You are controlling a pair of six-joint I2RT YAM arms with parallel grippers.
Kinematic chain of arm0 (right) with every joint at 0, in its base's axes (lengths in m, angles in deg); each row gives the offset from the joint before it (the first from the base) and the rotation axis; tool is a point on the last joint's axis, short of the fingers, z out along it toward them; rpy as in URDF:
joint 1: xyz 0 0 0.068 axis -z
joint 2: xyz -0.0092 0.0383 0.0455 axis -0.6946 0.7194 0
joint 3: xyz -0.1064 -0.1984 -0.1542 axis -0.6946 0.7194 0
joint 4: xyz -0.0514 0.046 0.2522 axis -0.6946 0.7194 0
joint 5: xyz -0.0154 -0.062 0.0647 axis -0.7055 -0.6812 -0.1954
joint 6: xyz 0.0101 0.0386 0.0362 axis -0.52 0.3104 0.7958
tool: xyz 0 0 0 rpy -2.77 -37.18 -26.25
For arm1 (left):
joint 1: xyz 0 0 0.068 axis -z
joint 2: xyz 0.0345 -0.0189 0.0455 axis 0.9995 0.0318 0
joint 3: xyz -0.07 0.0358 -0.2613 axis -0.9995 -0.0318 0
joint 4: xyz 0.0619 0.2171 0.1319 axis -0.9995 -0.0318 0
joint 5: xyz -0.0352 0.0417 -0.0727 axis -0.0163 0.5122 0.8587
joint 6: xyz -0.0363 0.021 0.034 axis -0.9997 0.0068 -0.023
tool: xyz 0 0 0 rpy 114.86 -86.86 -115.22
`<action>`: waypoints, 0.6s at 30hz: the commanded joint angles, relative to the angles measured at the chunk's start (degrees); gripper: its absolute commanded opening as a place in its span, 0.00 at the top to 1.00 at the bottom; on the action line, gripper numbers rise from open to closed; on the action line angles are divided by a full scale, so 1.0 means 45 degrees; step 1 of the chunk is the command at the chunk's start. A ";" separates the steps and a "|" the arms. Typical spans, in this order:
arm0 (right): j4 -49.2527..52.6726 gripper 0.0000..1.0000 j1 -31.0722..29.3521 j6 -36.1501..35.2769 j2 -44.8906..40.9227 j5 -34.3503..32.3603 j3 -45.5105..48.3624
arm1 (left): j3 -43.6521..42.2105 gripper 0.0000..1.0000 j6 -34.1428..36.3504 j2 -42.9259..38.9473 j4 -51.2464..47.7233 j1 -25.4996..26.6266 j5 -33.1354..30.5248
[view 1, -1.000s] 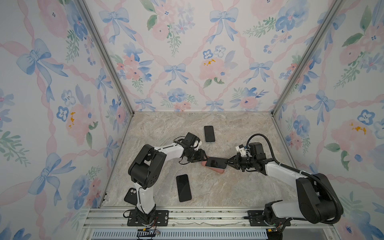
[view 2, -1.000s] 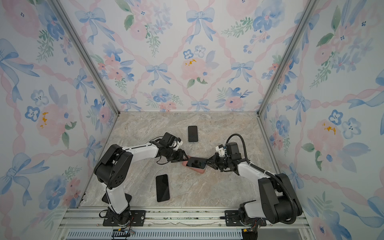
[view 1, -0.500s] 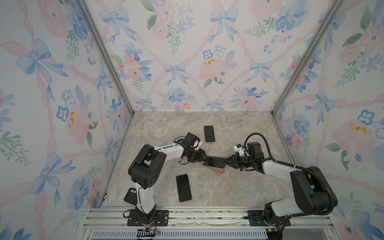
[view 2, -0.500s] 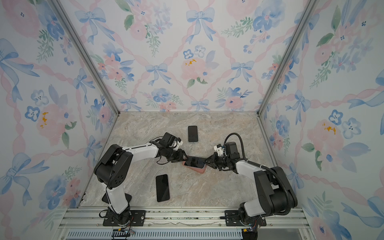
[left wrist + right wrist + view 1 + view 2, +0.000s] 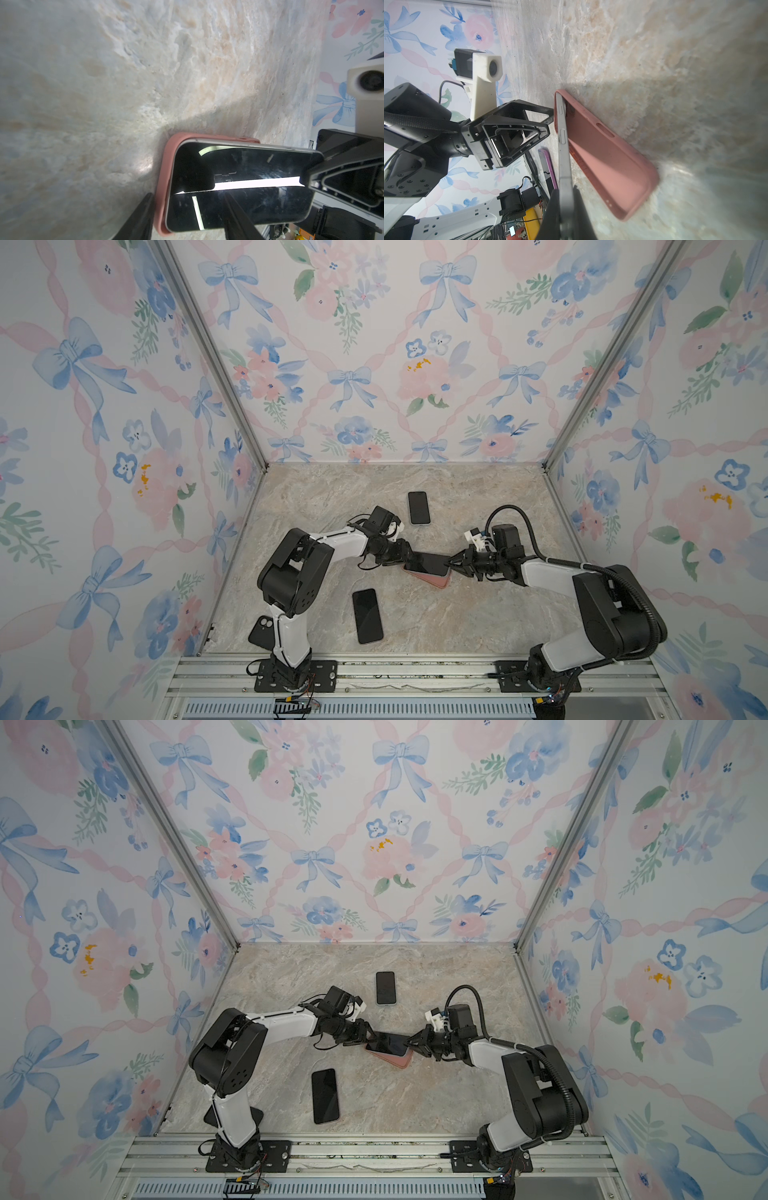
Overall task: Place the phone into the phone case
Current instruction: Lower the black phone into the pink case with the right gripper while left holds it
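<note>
A black-screened phone [image 5: 428,563] [image 5: 390,1043] lies tilted over a pink phone case [image 5: 434,578] [image 5: 399,1060] at mid-table. Its left end sits in the case's left end [image 5: 162,187]. Its right end is raised off the case [image 5: 602,162]. My right gripper [image 5: 451,562] [image 5: 565,190] is shut on the phone's raised right end, edge-on between the fingers. My left gripper [image 5: 409,560] [image 5: 187,193] stands open around the seated end. One finger is at the case's outer side by the table, the other over the phone's screen [image 5: 239,187].
A second black phone [image 5: 367,616] lies toward the front, left of centre. Another phone [image 5: 418,508] lies behind the left gripper. A dark case [image 5: 261,632] leans by the left arm's base. Floral walls enclose three sides.
The right gripper has carried the phone slightly leftward toward the left gripper. The left jaws have narrowed a little around the case's end.
</note>
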 commanded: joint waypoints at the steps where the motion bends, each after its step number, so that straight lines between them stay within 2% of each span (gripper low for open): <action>1: 0.0308 1.00 -0.0244 0.0166 0.0466 -0.0211 -0.0027 | -0.0330 0.47 -0.0214 0.0102 0.0206 0.0099 0.0286; 18: 0.0438 1.00 -0.0584 0.0006 0.1350 -0.0467 -0.0279 | -0.1068 0.50 -0.0836 -0.0325 0.1061 0.0837 0.0361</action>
